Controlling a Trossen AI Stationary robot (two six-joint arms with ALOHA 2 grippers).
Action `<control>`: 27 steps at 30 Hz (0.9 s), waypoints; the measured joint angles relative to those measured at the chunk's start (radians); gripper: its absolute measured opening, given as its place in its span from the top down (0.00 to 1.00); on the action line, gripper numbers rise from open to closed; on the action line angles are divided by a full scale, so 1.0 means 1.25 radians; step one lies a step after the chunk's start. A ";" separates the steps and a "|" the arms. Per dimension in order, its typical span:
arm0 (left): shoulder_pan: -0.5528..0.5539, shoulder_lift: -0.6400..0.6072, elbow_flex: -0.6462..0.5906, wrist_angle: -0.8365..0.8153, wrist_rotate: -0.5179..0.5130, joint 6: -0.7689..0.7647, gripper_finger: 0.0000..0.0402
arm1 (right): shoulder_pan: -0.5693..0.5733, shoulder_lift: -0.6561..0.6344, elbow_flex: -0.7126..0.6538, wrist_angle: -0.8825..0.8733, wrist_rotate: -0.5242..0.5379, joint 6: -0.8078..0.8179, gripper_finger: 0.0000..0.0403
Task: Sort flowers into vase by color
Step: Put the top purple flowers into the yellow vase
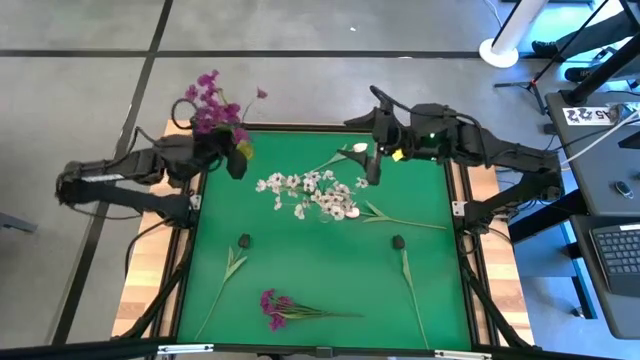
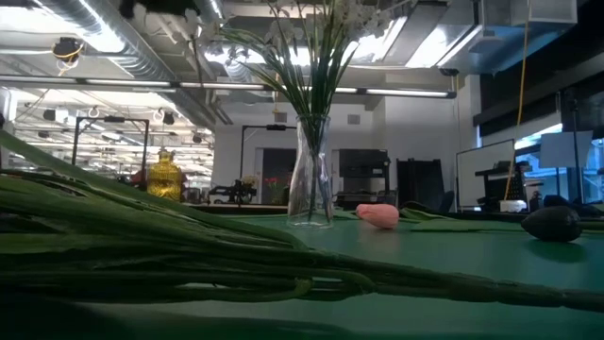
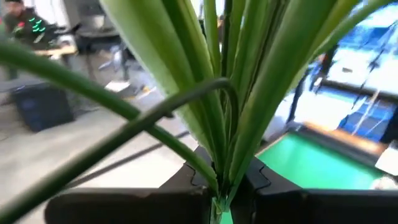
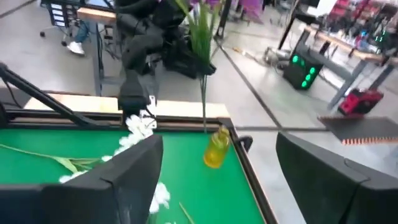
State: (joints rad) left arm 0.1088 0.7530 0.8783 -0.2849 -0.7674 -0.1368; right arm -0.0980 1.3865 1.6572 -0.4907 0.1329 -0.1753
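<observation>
My left gripper (image 1: 228, 152) is at the table's far left corner, shut on a magenta-purple flower bunch (image 1: 210, 105). A small yellow vase (image 4: 216, 149) stands below it at that corner. A clear glass vase (image 2: 310, 179) with white-blossom stems (image 1: 305, 192) stands mid-table. My right gripper (image 1: 374, 160) is open and empty near the far edge, beside a pale pink bud (image 1: 358, 148) lying on the green mat. Another magenta bunch (image 1: 275, 305) and leafy stems (image 1: 232, 268) lie toward the near edge. My left gripper pinches the bunch's green stems and leaves (image 3: 219, 177) between its two fingers, which lie across the stems. The bunch stands about upright, blossoms above the fingers. A thin stem (image 4: 204, 102) hangs down toward the yellow vase; whether it is inside I cannot tell.
Two small dark objects (image 1: 244, 240) (image 1: 397, 241) sit on the mat. Long stems (image 1: 408, 275) (image 1: 405, 220) lie on the right half. The mat has a raised dark frame (image 1: 330, 127). Desks and equipment stand beyond the table on the right.
</observation>
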 joint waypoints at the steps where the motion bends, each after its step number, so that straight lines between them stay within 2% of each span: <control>1: 0.032 -0.014 -0.037 0.049 0.037 0.014 0.96 | -0.014 -0.007 -0.006 -0.006 -0.013 0.009 0.24; 3: 0.095 -0.034 -0.098 0.140 0.093 0.028 0.96 | -0.049 -0.023 -0.027 -0.017 -0.044 0.017 0.25; 6: 0.195 -0.038 -0.168 0.186 0.142 0.029 0.96 | -0.097 -0.050 -0.070 -0.004 -0.082 0.019 0.26; 13: 0.402 -0.025 -0.229 0.251 0.298 0.008 0.96 | -0.238 -0.105 -0.211 0.102 -0.215 0.017 0.27; 19: 0.495 -0.027 -0.229 0.247 0.315 0.007 0.96 | -0.334 -0.138 -0.335 0.215 -0.345 0.021 0.27; 23: 0.535 -0.015 -0.229 0.218 0.304 0.000 0.96 | -0.404 -0.153 -0.438 0.389 -0.497 0.082 0.27; 27: 0.555 -0.011 -0.229 0.167 0.304 -0.026 0.96 | -0.458 -0.165 -0.530 0.561 -0.549 0.158 0.27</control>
State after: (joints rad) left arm 0.8028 0.7389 0.5926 -0.0764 -0.3869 -0.1698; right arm -0.6699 1.1797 0.9946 0.2104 -0.5539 0.0218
